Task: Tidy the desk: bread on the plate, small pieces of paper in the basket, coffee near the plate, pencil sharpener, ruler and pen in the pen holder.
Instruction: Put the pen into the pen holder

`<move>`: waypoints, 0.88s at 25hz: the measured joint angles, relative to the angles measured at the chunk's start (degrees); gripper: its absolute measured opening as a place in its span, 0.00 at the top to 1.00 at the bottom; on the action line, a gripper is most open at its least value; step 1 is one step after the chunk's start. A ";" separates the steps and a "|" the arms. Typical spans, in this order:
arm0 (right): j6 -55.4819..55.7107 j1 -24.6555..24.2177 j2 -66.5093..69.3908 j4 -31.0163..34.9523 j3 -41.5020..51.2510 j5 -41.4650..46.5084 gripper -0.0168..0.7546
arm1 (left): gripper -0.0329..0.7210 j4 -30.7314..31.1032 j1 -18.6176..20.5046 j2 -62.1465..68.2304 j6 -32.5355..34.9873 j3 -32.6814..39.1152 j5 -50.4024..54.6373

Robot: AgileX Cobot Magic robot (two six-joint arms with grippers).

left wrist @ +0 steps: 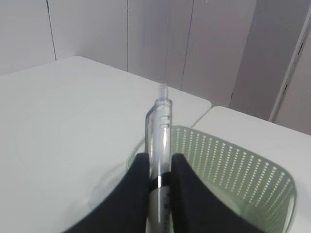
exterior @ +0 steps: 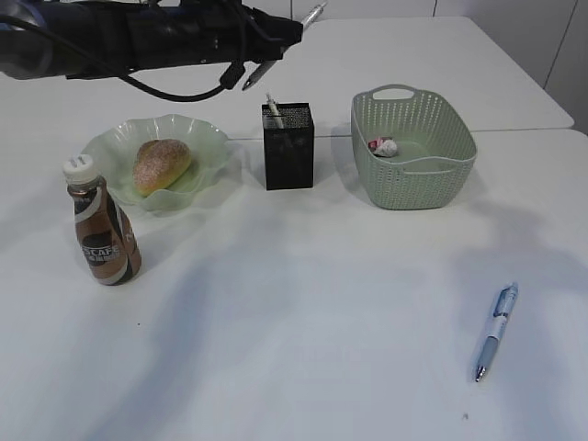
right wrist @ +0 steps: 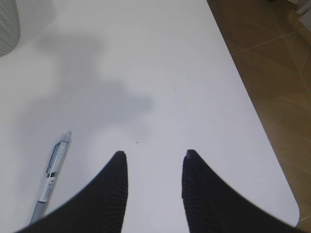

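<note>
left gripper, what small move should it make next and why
Probably lower the left gripper toward the pen holder. It is shut on a clear pen, held high above and behind the holder, so the pen still needs to come down over its open top.

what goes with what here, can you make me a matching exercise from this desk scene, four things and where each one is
Things:
1. bread
2. coffee
3. blue pen
4. clear pen

Places:
A. lying on the desk, in front of the basket
B. clamped in the left gripper, up in the air
C. on the plate
D. standing upright on the desk, just in front of the plate

Pairs: 1-C, 2-D, 3-A, 4-B
</note>
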 joint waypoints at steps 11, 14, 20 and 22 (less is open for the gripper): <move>0.00 0.00 0.00 0.00 0.00 0.00 0.57 | 0.88 -0.02 0.00 8.61 -2.41 -8.77 0.32; 0.00 0.00 0.00 0.00 0.00 0.00 0.57 | 0.88 -0.02 0.00 10.62 -2.63 -12.03 0.32; 0.00 0.00 0.00 0.26 0.00 -0.13 0.57 | 0.88 -0.02 0.00 14.23 -2.74 -16.21 0.08; 0.00 0.00 0.00 0.38 0.00 -0.13 0.57 | 0.88 -0.02 0.00 14.97 -2.74 -16.70 -0.38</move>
